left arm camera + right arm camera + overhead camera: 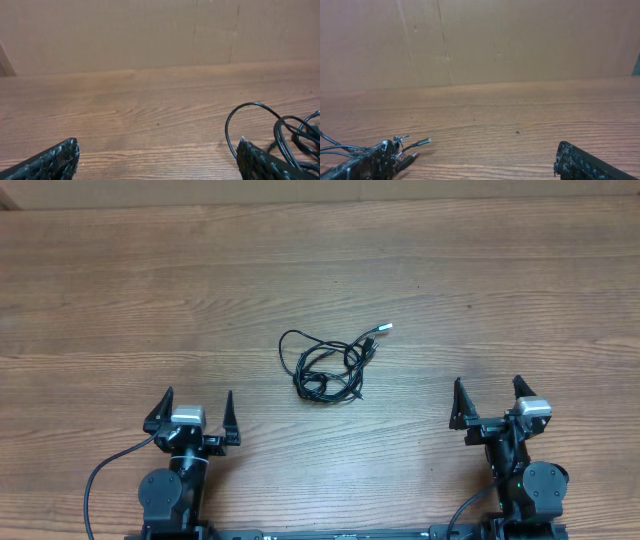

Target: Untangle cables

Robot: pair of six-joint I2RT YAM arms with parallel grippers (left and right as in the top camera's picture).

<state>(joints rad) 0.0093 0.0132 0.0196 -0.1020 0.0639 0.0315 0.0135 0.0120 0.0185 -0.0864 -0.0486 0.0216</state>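
Note:
The cables (325, 366) lie in one tangled black bundle on the wooden table (320, 270), near its middle, with a pale silvery plug tip (386, 328) sticking out to the upper right. My left gripper (193, 412) is open and empty, below and left of the bundle. My right gripper (490, 400) is open and empty, below and right of it. In the left wrist view the cable loops (280, 130) lie just past the right finger. In the right wrist view the silvery plug (422, 142) lies beside the left finger.
A brown cardboard wall (150, 30) stands along the far edge of the table. Each arm's thick black wire (100, 475) curves back towards the near edge.

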